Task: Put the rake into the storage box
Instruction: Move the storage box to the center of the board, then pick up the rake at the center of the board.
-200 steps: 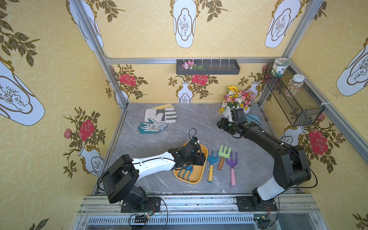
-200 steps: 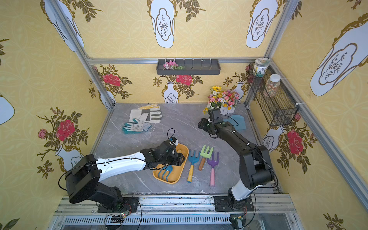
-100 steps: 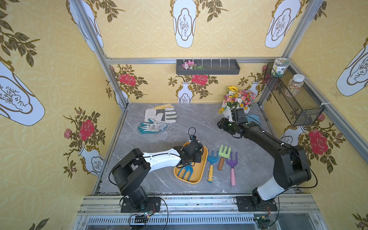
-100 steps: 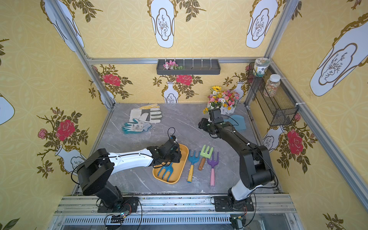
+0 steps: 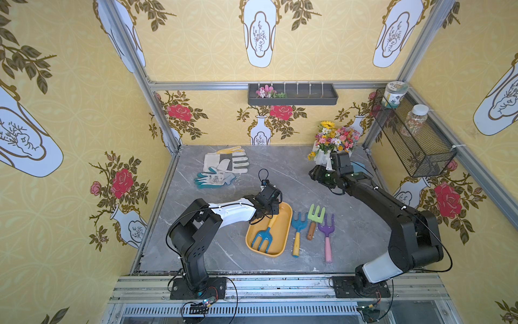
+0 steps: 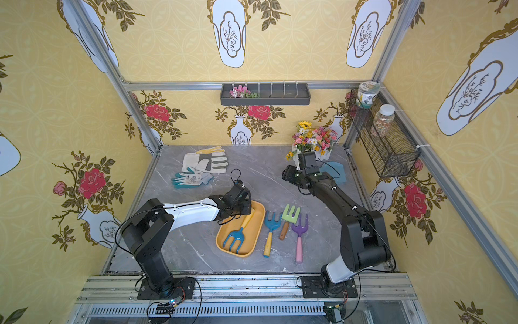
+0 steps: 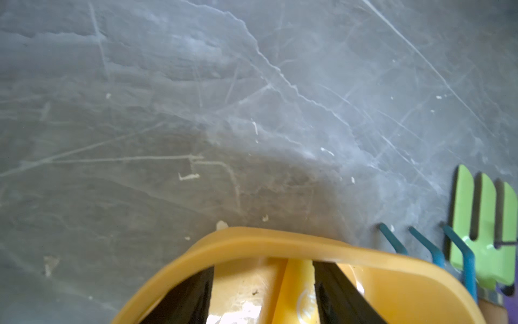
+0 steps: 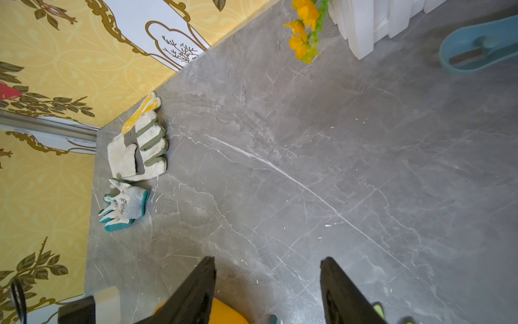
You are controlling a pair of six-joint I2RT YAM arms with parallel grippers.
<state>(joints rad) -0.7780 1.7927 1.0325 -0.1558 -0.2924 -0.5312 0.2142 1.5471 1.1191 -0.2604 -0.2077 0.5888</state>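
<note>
Left arm: elbow is raised and drawn back toward its base compared with a second ago. The left gripper [image 5: 273, 210] remains low over the far end of the storage box [image 5: 281, 228].

Rake [image 5: 266, 232]: blue head, yellow handle. It lies flat inside the storage box with its head toward the near end, position unchanged.

Left fingers [image 7: 190, 297]: apart, straddling the handle end. Bare box floor shows between one finger and the handle, so nothing is clamped.

Right gripper [image 5: 315, 175]: held over the far table [image 5: 280, 174], well apart from the box, fingers spread and empty.

Loose beside the box: second blue rake [image 5: 297, 231], green rake [image 5: 316, 214], purple fork [image 5: 327, 235].

Step in hand: release made, and placement looks complete.

Next move: the left gripper moves on toward the far side, and the box shifts that way with it.
</note>
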